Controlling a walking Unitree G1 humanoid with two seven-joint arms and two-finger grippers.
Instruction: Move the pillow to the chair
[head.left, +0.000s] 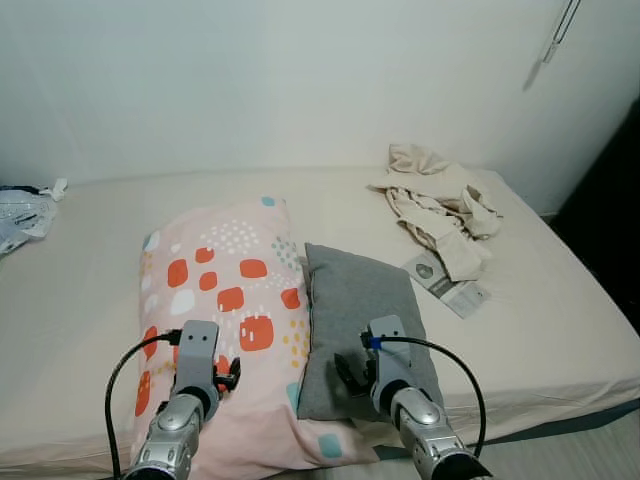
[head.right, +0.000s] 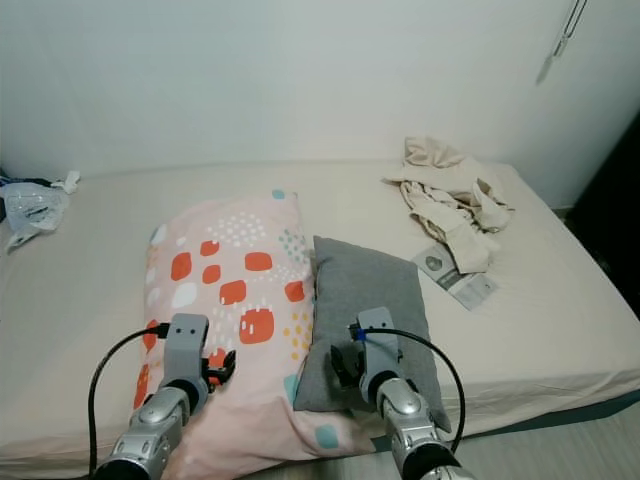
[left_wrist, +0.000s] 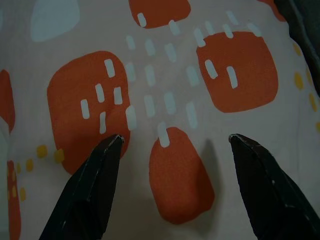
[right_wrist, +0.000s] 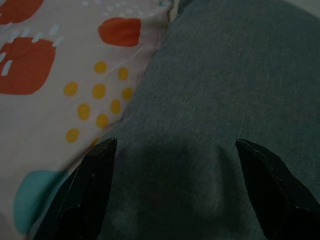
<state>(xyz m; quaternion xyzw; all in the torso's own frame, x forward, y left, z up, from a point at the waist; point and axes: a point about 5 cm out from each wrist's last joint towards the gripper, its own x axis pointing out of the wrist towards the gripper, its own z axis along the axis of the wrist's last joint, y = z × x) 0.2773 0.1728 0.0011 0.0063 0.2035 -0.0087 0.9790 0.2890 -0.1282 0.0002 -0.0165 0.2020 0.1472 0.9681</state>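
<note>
Work has barely begun: patterned pillow (head.left: 225, 300) and grey pillow (head.left: 355, 325) lie side by side on the bed (head.left: 540, 310). Left tool (left_wrist: 172, 145) and right tool (right_wrist: 175, 147) hover wide open, empty; grasping and carrying remain.

Plastic bag (head.left: 22, 213) cut by the left edge, near end of the patterned pillow (head.left: 225, 300) hidden behind the arms, small print on the packet (head.left: 447, 283) too small to read
</note>
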